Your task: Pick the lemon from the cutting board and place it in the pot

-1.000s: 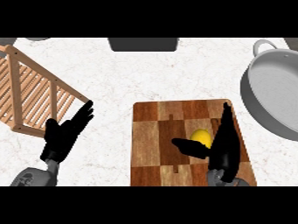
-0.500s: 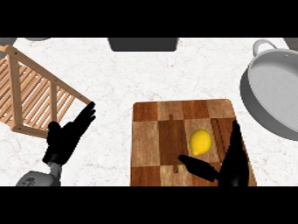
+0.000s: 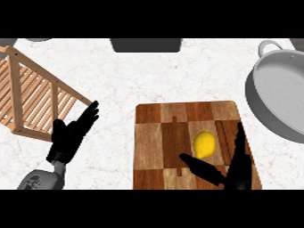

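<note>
One lemon (image 3: 205,143) lies on one cutting board (image 3: 161,147), between the spread right robot hand's (image 3: 236,171) fingers, one pot (image 3: 287,100) apart.

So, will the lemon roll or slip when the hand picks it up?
Probably somewhat. The lemon is rounded and smooth, lying free on the flat cutting board, so a nudge may roll it. The right hand is open around it, thumb and fingers on opposite sides, which should help.

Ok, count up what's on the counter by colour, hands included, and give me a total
Yellow: 1, the lemon
Wood brown: 2, the cutting board and the slatted rack
Grey: 1, the pot
Black: 3, the left hand, the right hand and the dark box at the back
Total: at least 7
</note>
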`<state>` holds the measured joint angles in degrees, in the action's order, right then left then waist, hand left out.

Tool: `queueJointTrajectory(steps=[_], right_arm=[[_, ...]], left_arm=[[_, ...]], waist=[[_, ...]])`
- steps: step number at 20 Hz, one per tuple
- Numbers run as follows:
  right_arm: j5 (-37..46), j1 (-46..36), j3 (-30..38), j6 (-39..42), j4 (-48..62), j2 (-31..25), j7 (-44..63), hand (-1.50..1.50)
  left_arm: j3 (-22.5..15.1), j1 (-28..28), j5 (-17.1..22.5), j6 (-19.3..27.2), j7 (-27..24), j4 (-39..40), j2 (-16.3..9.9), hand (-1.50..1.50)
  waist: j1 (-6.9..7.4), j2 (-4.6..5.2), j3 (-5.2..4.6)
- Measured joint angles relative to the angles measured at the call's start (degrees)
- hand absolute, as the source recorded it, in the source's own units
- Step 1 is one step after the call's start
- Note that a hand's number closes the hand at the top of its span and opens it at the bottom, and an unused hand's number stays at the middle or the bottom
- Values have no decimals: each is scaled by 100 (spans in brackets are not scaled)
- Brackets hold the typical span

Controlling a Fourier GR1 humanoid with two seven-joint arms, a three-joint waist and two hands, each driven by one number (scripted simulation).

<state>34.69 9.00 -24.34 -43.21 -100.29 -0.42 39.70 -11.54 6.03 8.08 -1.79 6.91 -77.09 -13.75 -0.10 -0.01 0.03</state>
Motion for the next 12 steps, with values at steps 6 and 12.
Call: queueJointTrajectory(steps=[6,12], right_arm=[[-1390,34,102,-522,696,30,-1370,-150],[-2391,-311,215,-675,1656,-71,-2742,150]], left_arm=[[54,-211,-87,-70,118,-304,51,0],[79,-182,-261,-106,127,-272,195,0]], waist=[[14,-1,1],[10,-49,-64]])
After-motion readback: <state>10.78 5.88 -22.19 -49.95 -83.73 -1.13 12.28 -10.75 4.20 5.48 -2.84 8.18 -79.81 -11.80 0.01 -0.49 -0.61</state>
